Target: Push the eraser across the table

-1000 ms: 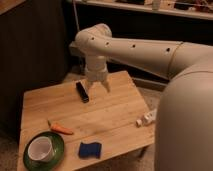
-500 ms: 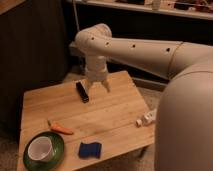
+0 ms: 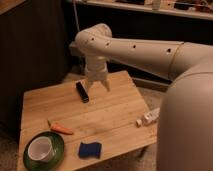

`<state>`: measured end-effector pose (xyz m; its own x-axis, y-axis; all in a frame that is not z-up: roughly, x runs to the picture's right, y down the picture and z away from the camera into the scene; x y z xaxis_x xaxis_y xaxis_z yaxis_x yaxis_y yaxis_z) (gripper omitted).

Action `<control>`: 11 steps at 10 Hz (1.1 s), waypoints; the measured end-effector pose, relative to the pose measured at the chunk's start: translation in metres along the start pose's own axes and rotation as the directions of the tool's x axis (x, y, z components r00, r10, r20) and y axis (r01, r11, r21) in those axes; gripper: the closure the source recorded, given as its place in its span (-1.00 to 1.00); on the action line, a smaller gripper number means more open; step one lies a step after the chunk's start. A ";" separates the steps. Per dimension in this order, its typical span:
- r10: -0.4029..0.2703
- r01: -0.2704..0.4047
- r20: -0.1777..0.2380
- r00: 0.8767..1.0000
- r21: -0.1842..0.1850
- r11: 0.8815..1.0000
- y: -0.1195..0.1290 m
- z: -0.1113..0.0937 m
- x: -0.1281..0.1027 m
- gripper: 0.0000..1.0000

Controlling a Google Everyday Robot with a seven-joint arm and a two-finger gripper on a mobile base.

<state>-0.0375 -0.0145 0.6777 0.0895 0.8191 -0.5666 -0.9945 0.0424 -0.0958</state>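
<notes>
Eraser [image 3: 82, 92], black and oblong, lies flat on the desk [image 3: 115, 107] near the middle of the far edge. The gripper [image 3: 97, 85] hangs well above it, toward the far right corner. It points down with its two fingers spread apart and it holds nothing. I judge it is too high there for one finger to shove the block sideways. An orange carrot [image 3: 61, 128], a green plate [image 3: 54, 159] with a white cup [image 3: 41, 148] at the near left corner, a blue pad [image 3: 90, 149] at the near edge and a white bottle [image 3: 148, 118] at the right edge are well apart and block nothing.
</notes>
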 end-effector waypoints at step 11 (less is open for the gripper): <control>0.027 -0.010 0.227 0.973 -0.077 0.997 -0.011 0.065 -0.183 0.31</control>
<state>-0.0461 -0.1271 0.8356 0.0479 0.9285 -0.3683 -0.9881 -0.0099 -0.1534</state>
